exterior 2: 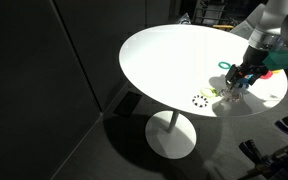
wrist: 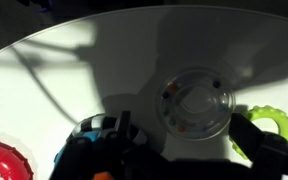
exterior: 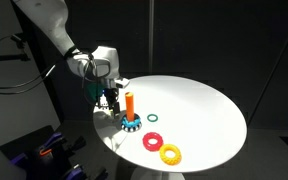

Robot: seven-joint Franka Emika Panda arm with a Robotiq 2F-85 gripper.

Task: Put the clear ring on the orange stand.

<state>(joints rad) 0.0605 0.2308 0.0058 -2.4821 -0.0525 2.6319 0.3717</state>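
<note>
The clear ring lies flat on the table, and in the wrist view it sits just ahead of the gap between your jaws, not yet inside it. The main risk is the ring itself. It is thin, see-through and lies close to the surface, so you could misjudge its height and either press the gripper into the table or close above the ring and catch nothing. If only one finger touches it, the ring will likely skid away.

The orange stand is upright just beside the gripper in an exterior view, so a careless sideways swing could tip it or push its blue toothed base. A lime green toothed ring lies near the right edge of the wrist view and a red ring at the lower left. Either could be dragged along if you drift.

The jaws look spread wide and appear empty, touching nothing that I can make out. The wrist picture is dark and blurred at the fingers.
</note>
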